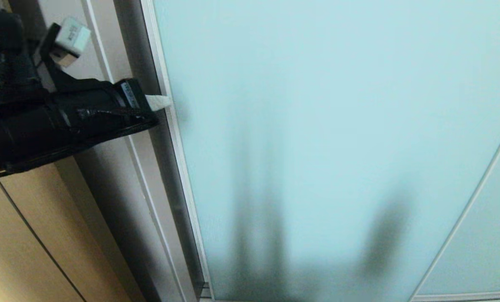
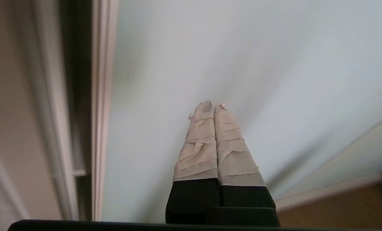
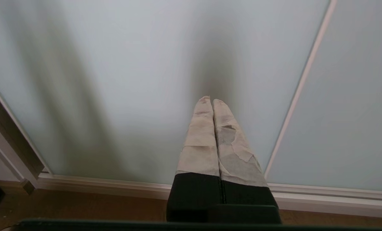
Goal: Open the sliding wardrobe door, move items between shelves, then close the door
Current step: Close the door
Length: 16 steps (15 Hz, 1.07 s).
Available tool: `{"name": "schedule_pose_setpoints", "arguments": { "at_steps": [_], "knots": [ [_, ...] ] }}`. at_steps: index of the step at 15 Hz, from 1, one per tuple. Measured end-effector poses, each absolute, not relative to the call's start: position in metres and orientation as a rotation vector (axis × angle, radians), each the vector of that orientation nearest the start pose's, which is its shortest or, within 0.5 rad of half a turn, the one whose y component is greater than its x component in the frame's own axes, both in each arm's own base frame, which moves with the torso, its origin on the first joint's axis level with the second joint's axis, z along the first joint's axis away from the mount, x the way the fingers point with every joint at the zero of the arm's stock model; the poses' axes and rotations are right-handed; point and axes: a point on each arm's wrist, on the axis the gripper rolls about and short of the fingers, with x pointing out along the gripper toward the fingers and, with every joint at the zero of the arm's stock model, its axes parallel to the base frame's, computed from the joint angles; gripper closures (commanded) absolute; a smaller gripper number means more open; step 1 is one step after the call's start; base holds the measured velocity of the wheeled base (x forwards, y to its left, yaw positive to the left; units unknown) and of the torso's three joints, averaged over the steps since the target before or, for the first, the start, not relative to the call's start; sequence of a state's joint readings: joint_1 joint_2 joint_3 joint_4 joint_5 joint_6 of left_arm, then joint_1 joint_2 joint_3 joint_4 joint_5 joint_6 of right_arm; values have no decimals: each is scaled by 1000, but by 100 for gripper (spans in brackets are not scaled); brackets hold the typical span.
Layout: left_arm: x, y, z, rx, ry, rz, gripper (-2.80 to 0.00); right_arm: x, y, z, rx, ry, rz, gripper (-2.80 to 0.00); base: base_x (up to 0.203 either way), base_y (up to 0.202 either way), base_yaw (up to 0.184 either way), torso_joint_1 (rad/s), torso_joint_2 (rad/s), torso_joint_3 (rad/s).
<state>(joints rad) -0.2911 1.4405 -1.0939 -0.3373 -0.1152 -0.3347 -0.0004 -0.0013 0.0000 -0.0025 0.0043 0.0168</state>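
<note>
The sliding wardrobe door (image 1: 317, 126) is a pale aqua frosted panel with a thin silvery frame, and it fills most of the head view. My left gripper (image 1: 162, 102) is shut and empty. Its taped tips sit at the door's left frame edge, at upper left. In the left wrist view the shut fingers (image 2: 214, 106) point at the door panel (image 2: 210, 48), just right of that frame. My right gripper (image 3: 212, 100) is also shut and empty, and points at the low part of the door (image 3: 130, 64). The items and shelves are hidden behind the door.
A light-brown wooden panel (image 1: 23, 235) stands left of the wardrobe's grey-white side post (image 1: 149, 188). A slim metal strip (image 1: 464, 214) divides the door from another frosted pane on the right. The bottom track (image 3: 114, 184) runs above the wooden floor (image 3: 81, 205).
</note>
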Motion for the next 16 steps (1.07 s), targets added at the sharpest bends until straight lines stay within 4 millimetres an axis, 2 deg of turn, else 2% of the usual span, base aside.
{"name": "schedule_pose_setpoints", "arguments": {
  "at_steps": [3, 5, 7, 10, 14, 16],
  "knots": [
    [213, -62, 322, -277, 10, -270, 0, -23, 0, 76, 17, -4, 3, 0, 0, 0, 0, 0, 0, 0],
    [186, -51, 330, -203, -54, -181, 0, -23, 0, 76, 17, -4, 3, 0, 0, 0, 0, 0, 0, 0],
    [154, -39, 329, -119, -94, -90, 0, -23, 0, 76, 17, -4, 3, 0, 0, 0, 0, 0, 0, 0],
    [103, -18, 305, -39, -112, 19, 0, -23, 0, 76, 17, -4, 3, 0, 0, 0, 0, 0, 0, 0],
    [36, 1, 256, -25, -158, 126, 0, -23, 0, 76, 17, -4, 4, 0, 0, 0, 0, 0, 0, 0],
    [9, 5, 230, -19, -165, 181, 0, -23, 0, 76, 17, -4, 3, 0, 0, 0, 0, 0, 0, 0]
  ]
}}
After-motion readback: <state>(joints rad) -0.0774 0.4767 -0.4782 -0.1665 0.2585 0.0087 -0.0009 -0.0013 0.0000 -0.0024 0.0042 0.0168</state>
